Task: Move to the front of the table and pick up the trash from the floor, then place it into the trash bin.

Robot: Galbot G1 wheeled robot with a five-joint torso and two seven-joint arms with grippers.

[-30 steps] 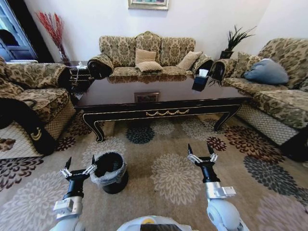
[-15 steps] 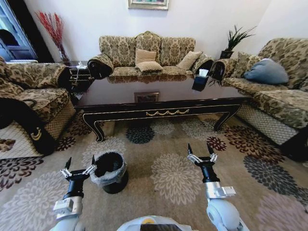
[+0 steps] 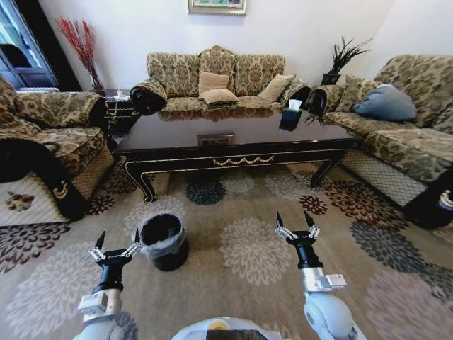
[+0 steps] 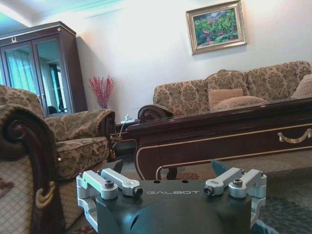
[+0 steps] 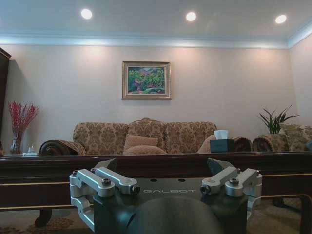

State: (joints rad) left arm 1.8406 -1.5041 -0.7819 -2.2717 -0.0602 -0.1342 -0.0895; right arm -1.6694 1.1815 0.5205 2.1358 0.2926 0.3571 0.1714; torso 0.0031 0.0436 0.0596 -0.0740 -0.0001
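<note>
The long dark table (image 3: 241, 132) with gold trim stands ahead of me, in front of the sofa. On the flowered carpet at my near left sits the black trash bin (image 3: 161, 241) with its clear liner. Just beside the bin, my left gripper (image 3: 115, 245) is held open above the carpet. My right gripper (image 3: 296, 225) is open too, over bare carpet to the right. Both are empty. The left wrist view shows the left gripper (image 4: 168, 168) facing the table (image 4: 219, 131). The right gripper (image 5: 163, 163) faces the table's apron (image 5: 146, 168). The trash is out of view.
A patterned sofa (image 3: 219, 78) stands behind the table. An armchair (image 3: 49, 142) closes the left side and a second sofa (image 3: 403, 134) the right. A black tissue box (image 3: 290, 117) sits on the table's far right. A cluttered side table (image 3: 117, 110) stands at the back left.
The whole head picture has shifted, so the camera has moved relative to the room. The table and bin now sit slightly higher in the picture. Both arms keep the same pose.
</note>
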